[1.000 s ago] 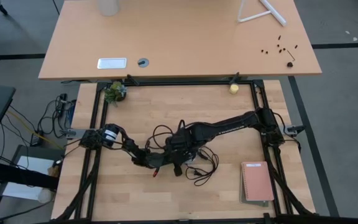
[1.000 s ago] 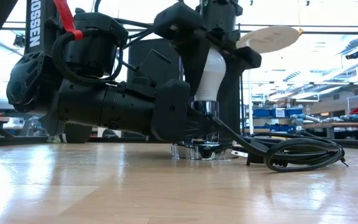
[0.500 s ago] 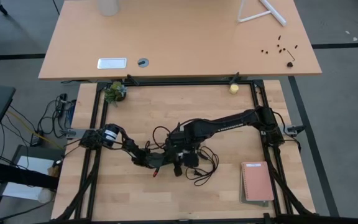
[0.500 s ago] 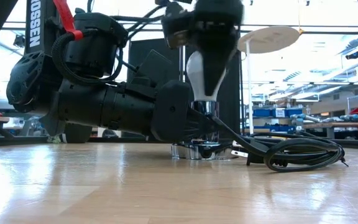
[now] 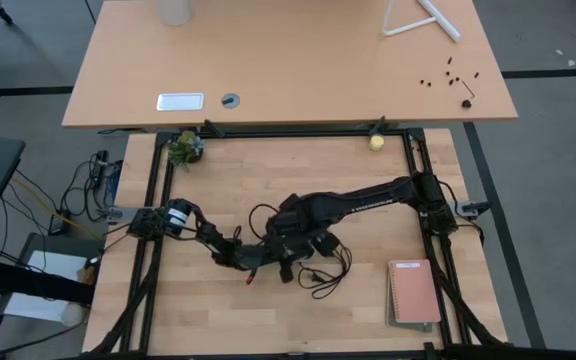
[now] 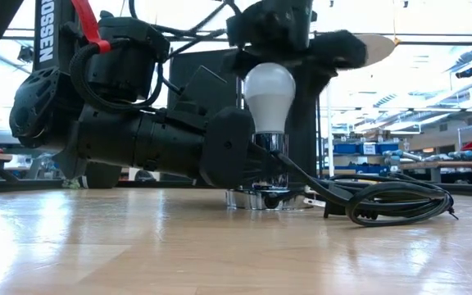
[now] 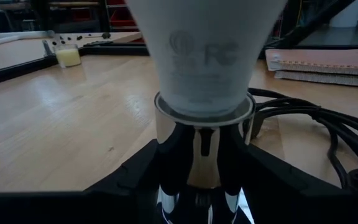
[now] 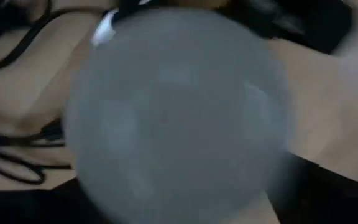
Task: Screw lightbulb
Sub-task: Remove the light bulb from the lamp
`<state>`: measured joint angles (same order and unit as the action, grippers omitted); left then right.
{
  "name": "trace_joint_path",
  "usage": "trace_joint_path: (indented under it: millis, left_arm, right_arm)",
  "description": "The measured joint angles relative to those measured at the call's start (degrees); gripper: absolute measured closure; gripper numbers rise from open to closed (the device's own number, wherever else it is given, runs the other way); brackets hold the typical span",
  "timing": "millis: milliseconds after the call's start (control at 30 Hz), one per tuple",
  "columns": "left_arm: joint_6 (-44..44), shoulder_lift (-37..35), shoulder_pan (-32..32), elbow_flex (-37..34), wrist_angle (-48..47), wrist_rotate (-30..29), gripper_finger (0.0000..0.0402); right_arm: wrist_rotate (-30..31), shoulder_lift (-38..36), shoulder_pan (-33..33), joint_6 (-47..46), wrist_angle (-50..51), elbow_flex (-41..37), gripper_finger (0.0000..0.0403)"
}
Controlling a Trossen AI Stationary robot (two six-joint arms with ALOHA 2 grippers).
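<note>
Matt frosted lightbulb, glossy chrome socket, pale wood table.

A pale wooden desk is standing beyond the tabletop; grey floor is surrounding both.

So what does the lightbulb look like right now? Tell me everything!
The lightbulb is white and frosted, with a round head on top that narrows down like a cone. Faint grey printing shows on the narrow part. It stands upright in a shiny silver socket on the wooden table, near the middle. The left hand clamps the socket just below it. The right hand is right above the round head with its fingers spread, not squeezing the bulb. A black cord lies coiled beside it.
</note>
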<state>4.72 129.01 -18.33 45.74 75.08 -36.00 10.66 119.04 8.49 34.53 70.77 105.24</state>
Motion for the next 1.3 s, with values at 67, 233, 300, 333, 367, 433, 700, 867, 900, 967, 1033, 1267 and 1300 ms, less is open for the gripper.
trace_joint_path:
  millis: [67,233,300,333,367,433,700,867,900,967,1033,1267,1300]
  left_arm:
    - [0.0,0.0,0.0,0.0,0.1,0.0,0.0208]
    - [0.0,-0.1,-0.2,-0.1,0.8,0.1,0.0208]
    - [0.2,-0.1,-0.1,0.0,0.6,0.4,0.0208]
    - [0.2,-0.1,-0.1,0.0,0.6,0.5,0.0208]
    - [0.2,-0.1,-0.1,0.0,0.6,0.6,0.0208]
    - [0.1,0.0,0.0,0.1,0.0,0.7,0.0208]
    - [0.0,0.0,0.0,0.1,-0.3,0.8,0.0208]
    - [1.3,0.0,0.0,0.0,-0.2,0.4,0.0208]
    - [1.3,0.0,0.1,0.0,0.0,0.3,0.0208]
    - [1.4,0.0,0.2,0.0,0.1,0.2,0.0208]
    - [1.4,0.0,0.2,0.0,0.2,0.2,0.0208]
    - [1.5,0.0,0.1,0.0,0.3,0.2,0.0208]
    - [1.5,0.0,0.1,0.0,0.4,0.2,0.0208]
  right_arm:
    - [0.0,0.0,0.1,-4.2,1.0,2.2,0.0082]
    - [-1.0,0.0,0.4,-18.8,2.5,6.7,0.0028]
    - [-1.1,0.0,0.3,-22.4,4.5,7.3,0.0011]
    - [-1.1,0.0,0.3,-24.0,5.2,7.4,0.0008]
    - [-1.1,0.0,0.5,-25.3,6.0,7.5,0.0008]
    - [-1.3,0.0,0.8,-27.1,7.9,7.5,0.0015]
    - [-4.7,-0.1,2.9,-46.3,11.0,7.6,0.0027]
    - [-5.7,-0.1,3.0,-70.4,12.1,7.6,0.0027]
    - [-5.8,-0.1,3.0,-74.0,11.8,7.6,0.0027]
    - [-5.8,-0.1,3.3,-80.0,10.7,7.6,0.0027]
    - [-5.9,-0.1,3.7,-84.9,8.7,7.2,0.0027]
    - [-8.2,-0.1,4.4,-95.8,2.5,4.3,0.0028]
    - [-7.2,-0.1,4.5,-96.6,1.5,4.1,0.0028]
